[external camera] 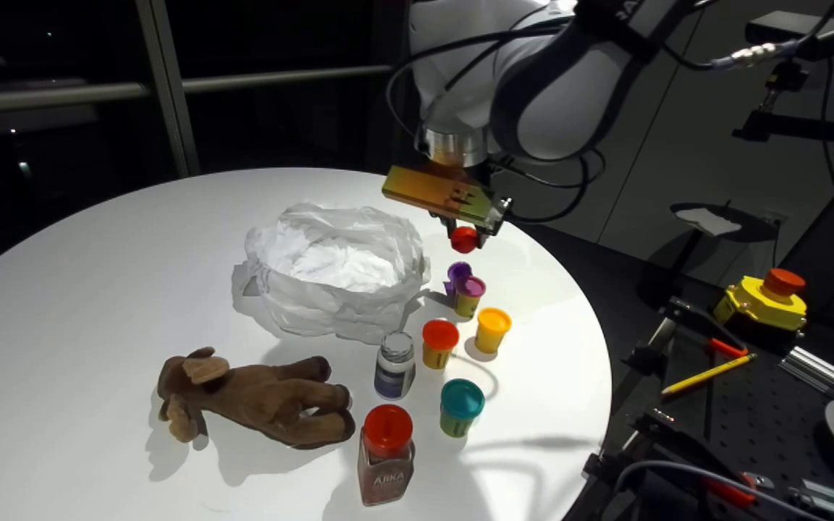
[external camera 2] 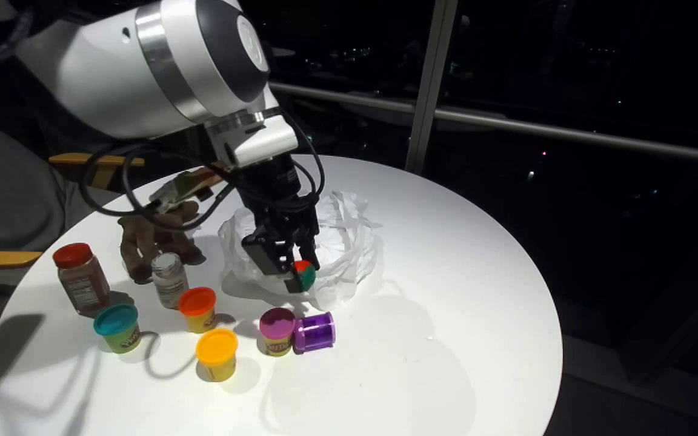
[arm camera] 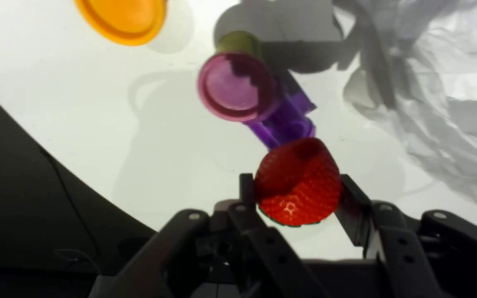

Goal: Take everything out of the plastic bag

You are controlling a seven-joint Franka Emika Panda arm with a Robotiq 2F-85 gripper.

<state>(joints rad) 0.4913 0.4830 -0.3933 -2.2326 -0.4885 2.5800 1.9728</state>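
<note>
At lower centre of the wrist view, the black two-fingered end effector (arm camera: 297,192) pinches a dimpled red strawberry (arm camera: 298,180); the wrinkled, translucent white plastic bag (arm camera: 437,124) sits upper right.

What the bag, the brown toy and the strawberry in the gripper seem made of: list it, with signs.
Bag: thin plastic film, slight sheen; its walls are crinkled and look translucent.
Brown toy: probably plush fabric, matte; the limbs look soft and show no shine.
Strawberry: perhaps molded plastic, glossy; bright highlight, dimpled skin, though real fruit isn't ruled out.
</note>
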